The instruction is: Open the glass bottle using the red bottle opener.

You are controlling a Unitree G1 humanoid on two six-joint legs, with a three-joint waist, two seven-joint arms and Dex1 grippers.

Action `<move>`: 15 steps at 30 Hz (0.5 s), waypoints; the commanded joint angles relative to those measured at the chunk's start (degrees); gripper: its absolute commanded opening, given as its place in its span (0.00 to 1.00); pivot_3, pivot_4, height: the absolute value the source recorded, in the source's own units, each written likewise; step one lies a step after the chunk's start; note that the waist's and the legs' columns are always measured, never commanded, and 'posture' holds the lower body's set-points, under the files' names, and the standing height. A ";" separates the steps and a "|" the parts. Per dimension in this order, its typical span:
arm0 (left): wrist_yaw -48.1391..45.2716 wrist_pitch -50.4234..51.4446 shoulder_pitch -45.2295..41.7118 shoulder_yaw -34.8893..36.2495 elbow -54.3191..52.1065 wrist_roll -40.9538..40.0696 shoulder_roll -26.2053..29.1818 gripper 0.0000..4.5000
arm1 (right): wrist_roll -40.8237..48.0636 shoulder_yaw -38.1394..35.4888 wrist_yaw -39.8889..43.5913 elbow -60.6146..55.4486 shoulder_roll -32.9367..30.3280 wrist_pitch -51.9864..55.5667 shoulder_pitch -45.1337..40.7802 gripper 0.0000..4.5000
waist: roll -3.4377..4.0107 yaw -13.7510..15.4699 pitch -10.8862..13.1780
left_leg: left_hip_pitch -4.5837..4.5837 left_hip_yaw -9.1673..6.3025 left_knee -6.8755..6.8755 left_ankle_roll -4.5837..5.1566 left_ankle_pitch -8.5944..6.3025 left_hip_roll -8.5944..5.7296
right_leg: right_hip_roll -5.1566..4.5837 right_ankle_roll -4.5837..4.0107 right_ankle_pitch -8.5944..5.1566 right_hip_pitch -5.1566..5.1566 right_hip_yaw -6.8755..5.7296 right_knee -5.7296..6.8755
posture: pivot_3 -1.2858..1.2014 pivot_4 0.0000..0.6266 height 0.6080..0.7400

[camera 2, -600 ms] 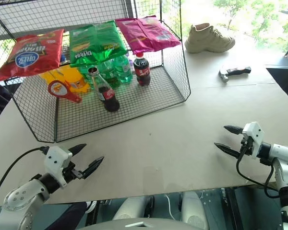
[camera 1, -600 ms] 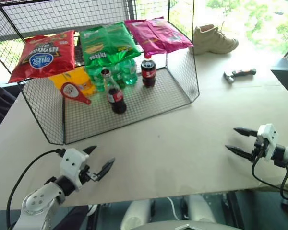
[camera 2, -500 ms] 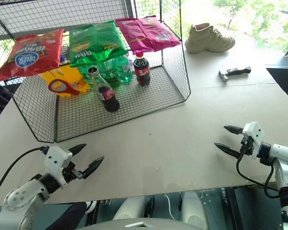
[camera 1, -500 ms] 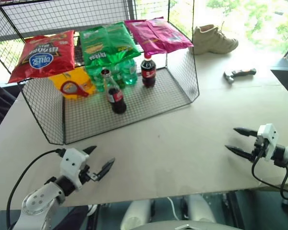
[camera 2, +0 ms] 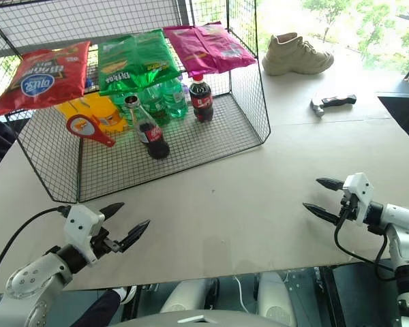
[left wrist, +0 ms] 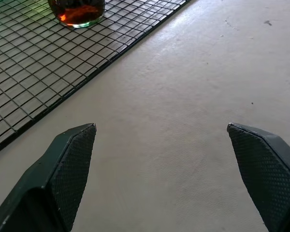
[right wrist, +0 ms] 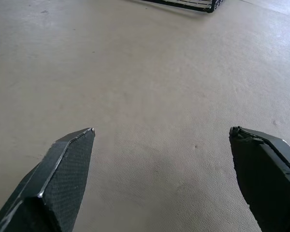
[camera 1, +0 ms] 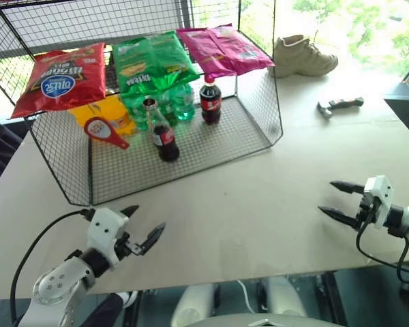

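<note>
The glass bottle [camera 1: 162, 133] stands upright on the lower shelf of a wire rack [camera 1: 259, 116], dark liquid inside, red label band. Its base [left wrist: 77, 9] also shows in the left wrist view. The red bottle opener [camera 1: 103, 131] hangs at the rack's left side, ring head up, handle slanting down toward the bottle. My left gripper [camera 1: 150, 216] is open and empty over the table's near left edge, just in front of the rack. My right gripper [camera 1: 326, 197] is open and empty at the near right, pointing left.
A plastic cola bottle [camera 1: 210, 99] and green bottles [camera 1: 170, 102] stand behind the glass bottle. Red, green and pink snack bags [camera 1: 153, 61] lie on the rack's top. A shoe [camera 1: 303, 54] and a small hammer [camera 1: 339, 105] lie at the far right.
The opener's handle swung up to about level, then dropped back to slant down and right. Both grippers have stayed about where they were, open.
</note>
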 commanded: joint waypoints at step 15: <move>9.66 -1.13 -7.88 4.83 0.65 -0.44 -6.72 1.00 | 4.89 0.58 -4.40 -19.60 3.27 7.53 2.95 0.99 | 0.00 0.10 0.03 | 0.00 -0.04 0.01 -0.01 0.01 0.02 | 0.02 0.06 0.04 -0.01 -0.02 0.04 | 0.52 0.24 1.00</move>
